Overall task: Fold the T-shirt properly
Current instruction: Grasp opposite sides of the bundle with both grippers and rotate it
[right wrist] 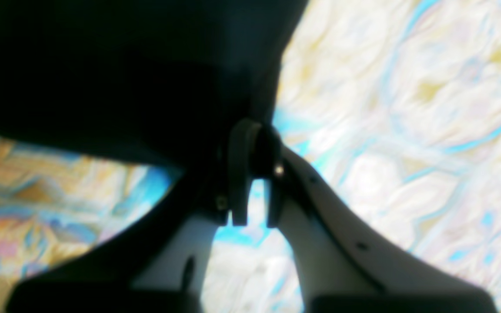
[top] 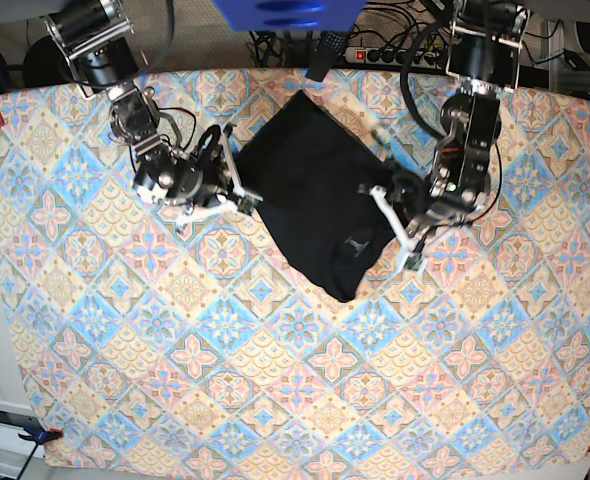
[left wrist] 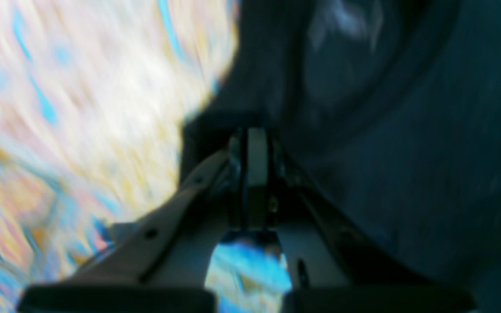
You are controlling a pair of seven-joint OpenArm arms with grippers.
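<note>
The wide tabletop (top: 275,400), draped in a colourful cloth of blue, pink and yellow tile pattern, stretches well past both arms. Between the two pincers lies the plain black, soft cotton T-shirt (top: 310,190), already doubled into a slanted oblong, one long side reaching each pincer.

The left pincer (left wrist: 257,143) is clenched, and black cloth crowds right around its tips; it looks to be pinching the shirt's edge, though blur hides the bite itself. The right pincer (right wrist: 250,143) is nearly closed too, its tips sunk into the dark fabric hanging just above it, so I take it to be gripping that side.

My worry is uneven pulling: if one arm travels faster, the thin edge could slip free or the folded layers skew and bunch.
</note>
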